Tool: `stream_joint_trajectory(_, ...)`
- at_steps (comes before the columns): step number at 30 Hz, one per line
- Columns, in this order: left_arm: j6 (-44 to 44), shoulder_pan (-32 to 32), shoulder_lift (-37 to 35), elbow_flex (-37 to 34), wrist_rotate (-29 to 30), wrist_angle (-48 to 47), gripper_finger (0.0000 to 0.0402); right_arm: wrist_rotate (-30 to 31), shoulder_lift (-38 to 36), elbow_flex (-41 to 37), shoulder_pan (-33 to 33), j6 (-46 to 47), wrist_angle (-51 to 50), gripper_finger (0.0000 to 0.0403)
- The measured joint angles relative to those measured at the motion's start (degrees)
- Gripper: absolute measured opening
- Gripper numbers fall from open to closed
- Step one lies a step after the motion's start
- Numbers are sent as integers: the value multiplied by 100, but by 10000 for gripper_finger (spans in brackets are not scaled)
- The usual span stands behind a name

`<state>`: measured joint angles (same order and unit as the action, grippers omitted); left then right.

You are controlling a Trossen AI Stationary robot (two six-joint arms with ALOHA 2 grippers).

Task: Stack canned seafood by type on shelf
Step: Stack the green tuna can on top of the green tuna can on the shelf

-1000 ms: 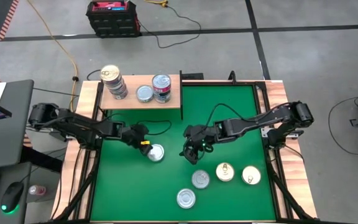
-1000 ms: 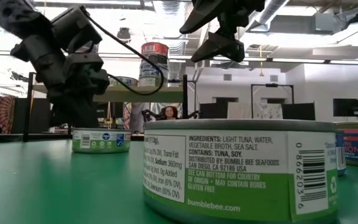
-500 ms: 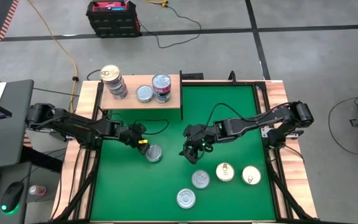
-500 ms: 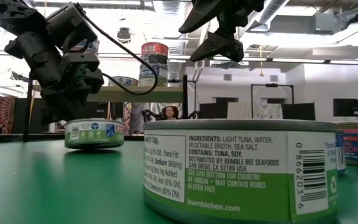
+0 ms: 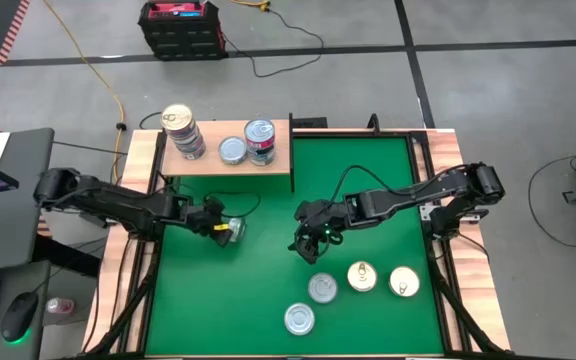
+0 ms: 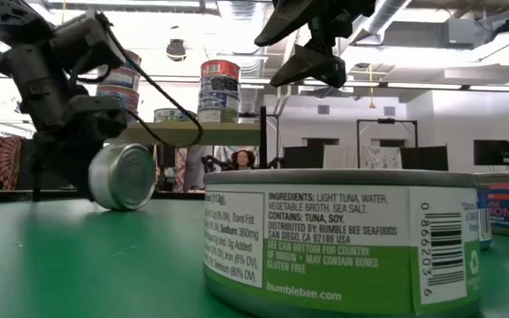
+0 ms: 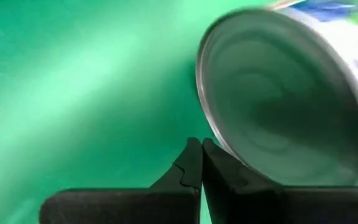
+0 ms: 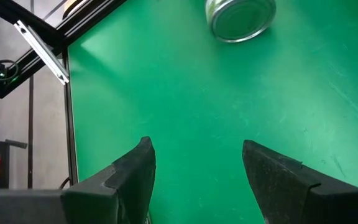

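Low view: tin (image 6: 124,177) tipped on edge on mat (image 5: 268,290), below shelf (image 5: 208,160); left gripper (image 7: 201,163) pinched shut beside it, holding nothing. Likely a slipped grasp. Right gripper (image 8: 194,167) gapes, empty, waiting right of tin.

A green mat (image 5: 268,200) covers the table; five tins (image 5: 353,288) lie on it, three stacks on the shelf (image 5: 208,162).

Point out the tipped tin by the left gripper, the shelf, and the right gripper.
tipped tin (image 6: 124,177): low view, on its round silver end face.
shelf (image 5: 208,159): high view, on bare board between the stacks.
right gripper (image 8: 197,171): right wrist view, midway between its open fingertips.
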<state>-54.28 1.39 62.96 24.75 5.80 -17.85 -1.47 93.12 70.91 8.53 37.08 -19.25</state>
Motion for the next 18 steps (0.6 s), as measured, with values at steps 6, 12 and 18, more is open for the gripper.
stream_joint_trajectory(6,2,-2,-969,4,363,-457,2,-5,0,0,-4,-1,9,265)
stream_joint_trajectory(12,-1,60,-1721,7,776,-531,25,24,0,0,-4,-3,15,265)
stream_joint_trajectory(18,108,357,-1910,15,1225,60,65,124,0,0,-17,-30,11,265)
